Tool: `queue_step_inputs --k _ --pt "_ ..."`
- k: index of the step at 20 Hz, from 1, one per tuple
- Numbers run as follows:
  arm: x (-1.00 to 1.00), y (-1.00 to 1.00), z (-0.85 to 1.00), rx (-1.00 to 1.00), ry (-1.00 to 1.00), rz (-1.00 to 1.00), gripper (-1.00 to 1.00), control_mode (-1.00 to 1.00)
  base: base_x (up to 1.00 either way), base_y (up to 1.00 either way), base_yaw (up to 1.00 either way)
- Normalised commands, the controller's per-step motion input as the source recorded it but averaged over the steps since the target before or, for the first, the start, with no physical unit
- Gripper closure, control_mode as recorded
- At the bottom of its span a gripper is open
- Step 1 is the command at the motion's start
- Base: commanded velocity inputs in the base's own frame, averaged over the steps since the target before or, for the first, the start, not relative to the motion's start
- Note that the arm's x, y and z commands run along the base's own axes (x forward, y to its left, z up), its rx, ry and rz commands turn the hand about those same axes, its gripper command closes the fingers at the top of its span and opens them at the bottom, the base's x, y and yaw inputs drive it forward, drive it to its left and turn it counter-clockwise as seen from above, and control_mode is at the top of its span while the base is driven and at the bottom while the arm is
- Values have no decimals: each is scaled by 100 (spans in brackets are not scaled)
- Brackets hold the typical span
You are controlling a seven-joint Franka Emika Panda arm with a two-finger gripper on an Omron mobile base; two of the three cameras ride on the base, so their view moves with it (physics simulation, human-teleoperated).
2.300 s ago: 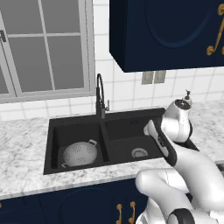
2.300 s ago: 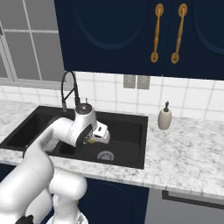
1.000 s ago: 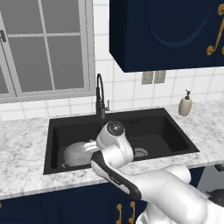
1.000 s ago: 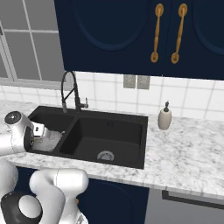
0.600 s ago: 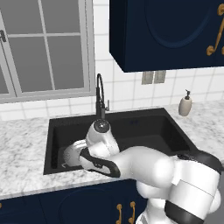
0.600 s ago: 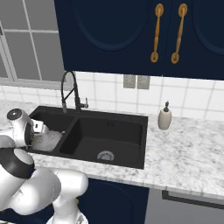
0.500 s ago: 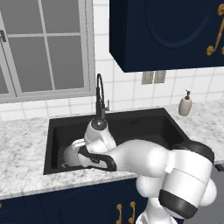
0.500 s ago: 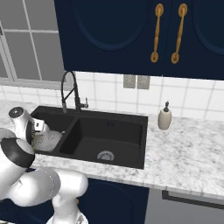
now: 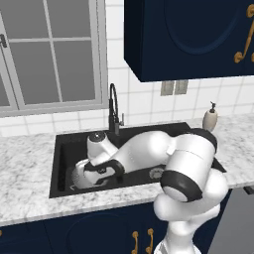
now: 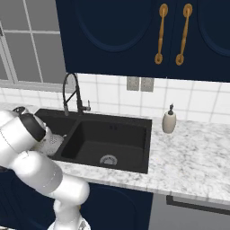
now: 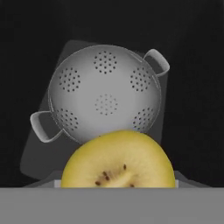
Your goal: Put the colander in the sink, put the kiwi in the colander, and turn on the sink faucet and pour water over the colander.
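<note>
Swung across from the right basin to the left within the last couple of seconds, now poised low over the colander (image 11: 105, 94), with the kiwi (image 11: 117, 161) carried along, pressed close under the hand at 6 o'clock in the hand view. Fingers closed around the kiwi, judging by how it fills the space between them, though the fruit's lower part sits hidden behind the grey gripper. Colander already resting upright in the left basin of the sink (image 9: 62, 163), mouth up, its two loop handles lying along a line from 8 o'clock to 2 o'clock. Kiwi cut face toward the camera, seeds visible. First step apparently done; drop into the bowl likely next, faucet (image 9: 114, 106) untouched at the back of the sink.
</note>
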Motion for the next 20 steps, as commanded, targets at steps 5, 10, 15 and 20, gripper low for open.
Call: queue_step_inputs --k 5,10,15,20 --pt "10 0 -36 -10 14 -5 100 -100 0 0 0" --pt "21 0 -31 -7 14 -3 100 -100 0 0 0" --pt "16 0 -29 -7 12 -3 100 -100 0 0 0" --pt "6 0 -32 -7 12 -3 100 -100 0 0 0"
